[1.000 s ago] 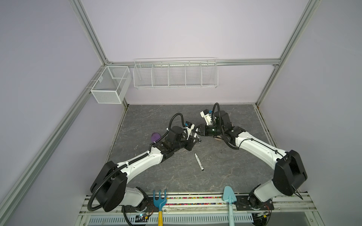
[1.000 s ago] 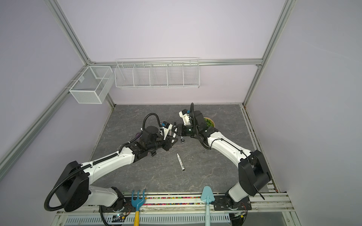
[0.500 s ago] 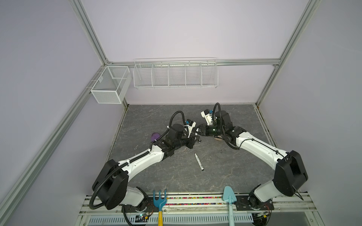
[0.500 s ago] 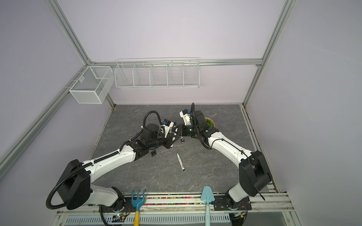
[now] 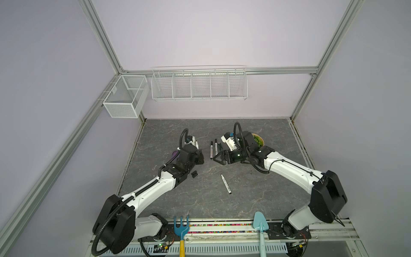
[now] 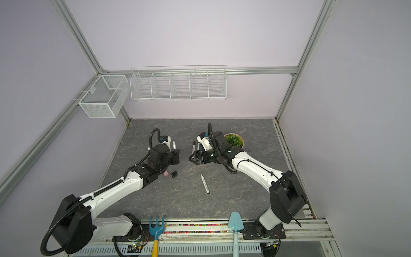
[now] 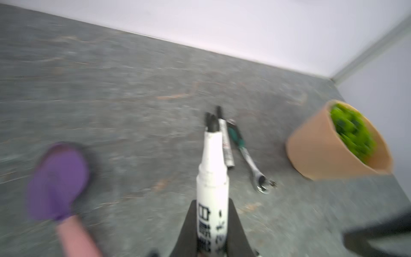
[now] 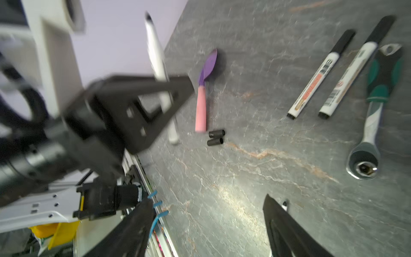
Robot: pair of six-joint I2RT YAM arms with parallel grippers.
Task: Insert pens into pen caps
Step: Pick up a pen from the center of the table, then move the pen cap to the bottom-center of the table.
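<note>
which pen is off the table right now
The pen clamped in the left gripper. The other three lie flat on the table: a pair of pens beside the wrench, and a lone pen mid-table.

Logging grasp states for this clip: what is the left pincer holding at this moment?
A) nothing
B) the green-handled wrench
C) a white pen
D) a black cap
C: the left pincer is clamped on a white pen, while the two black caps lie loose on the table.
</note>
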